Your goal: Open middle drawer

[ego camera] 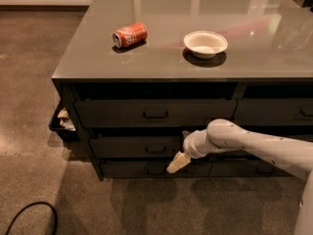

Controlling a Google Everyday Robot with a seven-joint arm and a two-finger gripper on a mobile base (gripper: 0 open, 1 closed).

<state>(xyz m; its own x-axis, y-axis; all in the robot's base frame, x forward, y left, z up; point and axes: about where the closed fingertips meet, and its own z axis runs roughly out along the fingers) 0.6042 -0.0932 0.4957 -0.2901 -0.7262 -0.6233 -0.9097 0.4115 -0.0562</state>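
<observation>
The end effector (178, 161), grip state impossible to tell, hangs just right of and below the handle (155, 150) of the middle drawer (124, 147), apparently shut beneath the counter (93, 53), handle not yet grasped.

Nothing here can be read as text, brand, number or sign. The red-orange metal drink can (130, 35) lies on its side on the glossy grey tabletop (161, 62) and carries a pale marking along its body, too blurred to make out as letters. The cream-tipped gripper (178, 161) on the white arm hangs low before the cabinet front, just right of and below the small dark loop handle (156, 149) of the wide dark grey-black middle drawer (127, 147) — neither shows any legible marking
</observation>
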